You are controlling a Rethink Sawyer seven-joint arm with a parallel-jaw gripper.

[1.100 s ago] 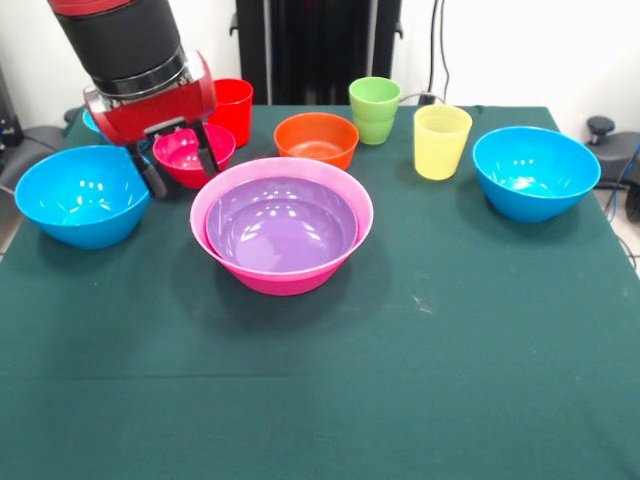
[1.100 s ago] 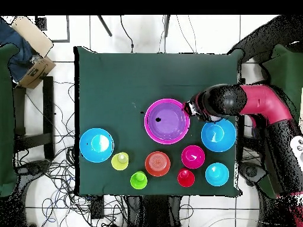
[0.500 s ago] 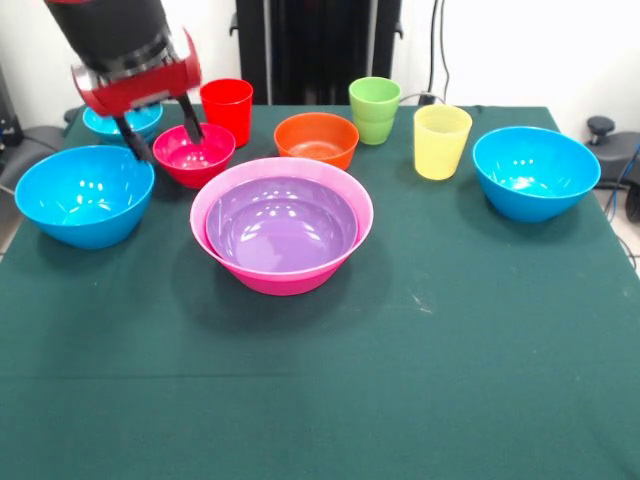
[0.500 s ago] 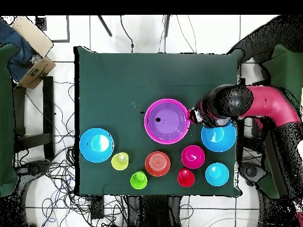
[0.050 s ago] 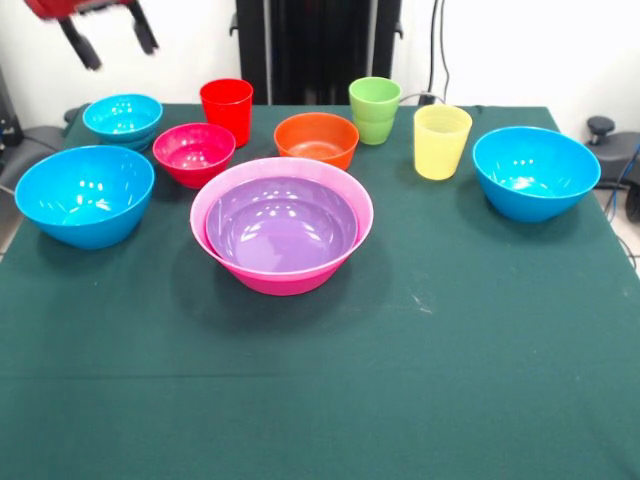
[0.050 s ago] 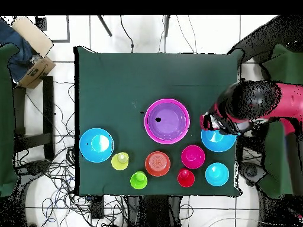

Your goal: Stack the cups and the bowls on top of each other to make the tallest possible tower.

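Green table (image 5: 450, 330) unchanged; gripper (image 5: 108, 40) has risen off magenta bowl (image 5: 194, 152), fingers spread, empty.

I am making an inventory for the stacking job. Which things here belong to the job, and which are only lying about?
Belong to the job:
- pink bowl with purple bowl nested inside
- two blue bowls
- orange bowl, magenta bowl, cyan bowl
- red cup, green cup, yellow cup
- gripper, open, raised, empty

Lying about:
- cardboard box beside the table
- floor cables
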